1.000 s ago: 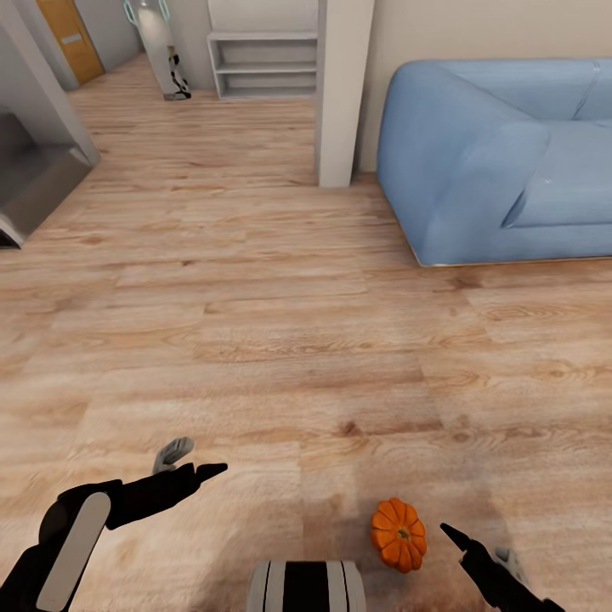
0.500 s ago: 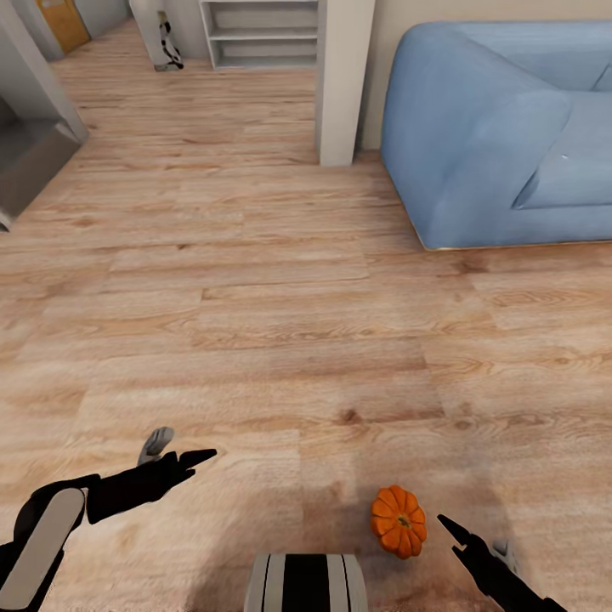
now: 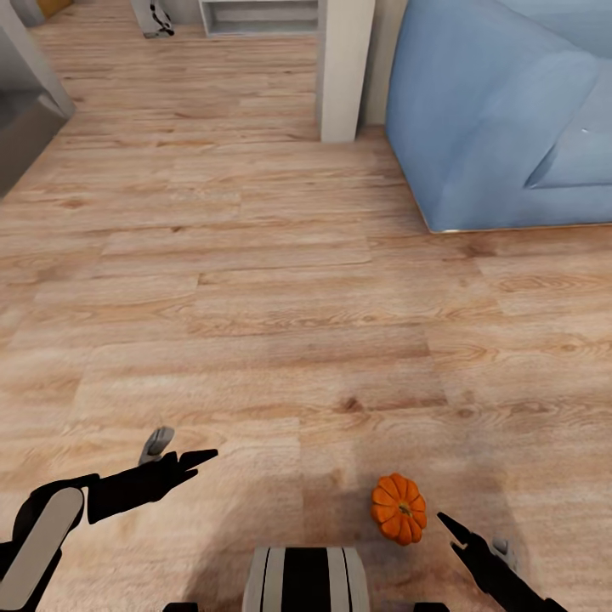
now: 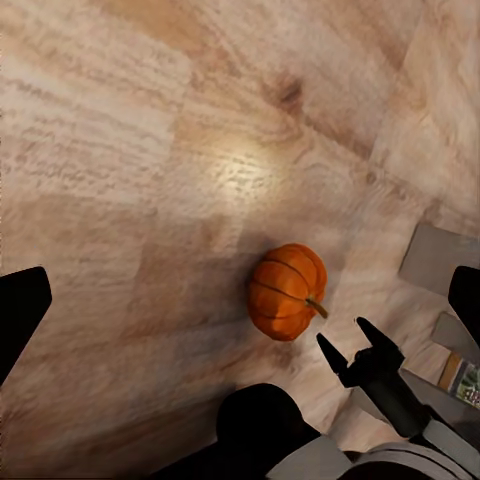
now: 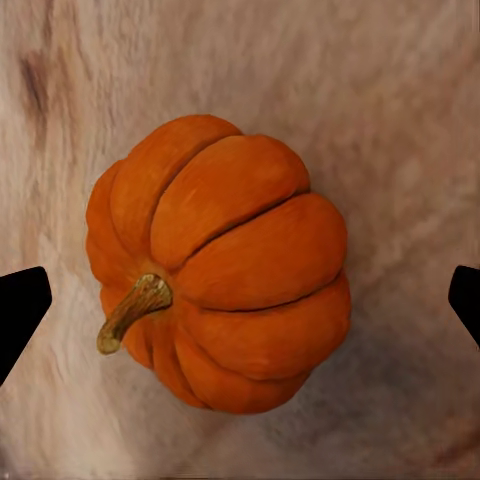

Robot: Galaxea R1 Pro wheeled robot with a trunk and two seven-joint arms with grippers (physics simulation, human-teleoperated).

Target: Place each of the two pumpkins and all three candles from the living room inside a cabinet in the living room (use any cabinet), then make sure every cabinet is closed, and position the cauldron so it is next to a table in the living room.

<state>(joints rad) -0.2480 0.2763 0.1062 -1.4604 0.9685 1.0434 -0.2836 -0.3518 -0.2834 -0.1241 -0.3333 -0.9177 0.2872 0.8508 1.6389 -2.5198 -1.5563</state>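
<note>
One bright-orange ribbed pumpkin [image 3: 398, 508] lies on the wood floor just ahead of my base, slightly to the right. My right gripper [image 3: 474, 537] hangs open close beside it on the right, not touching. In the right wrist view the pumpkin [image 5: 225, 265] sits upright with its stem showing, between the widely spread fingertips [image 5: 20, 308]. My left gripper [image 3: 181, 450] is open over bare floor to the left, with nothing between its fingers. The left wrist view looks across at the pumpkin [image 4: 287, 290] and the right gripper [image 4: 365, 355]. Candles, cabinet and cauldron are out of view.
A blue sofa [image 3: 510, 110] fills the far right. A white pillar [image 3: 344, 68] stands beside it, with a pale shelf unit [image 3: 259, 13] behind. A grey unit [image 3: 21, 127] sits at the far left. Open wood floor [image 3: 255, 297] stretches ahead.
The whole head view has slid, with sofa, pillar and shelf moving up the picture, so the camera has moved. The left arm has barely moved. The pumpkin stays on the floor.
</note>
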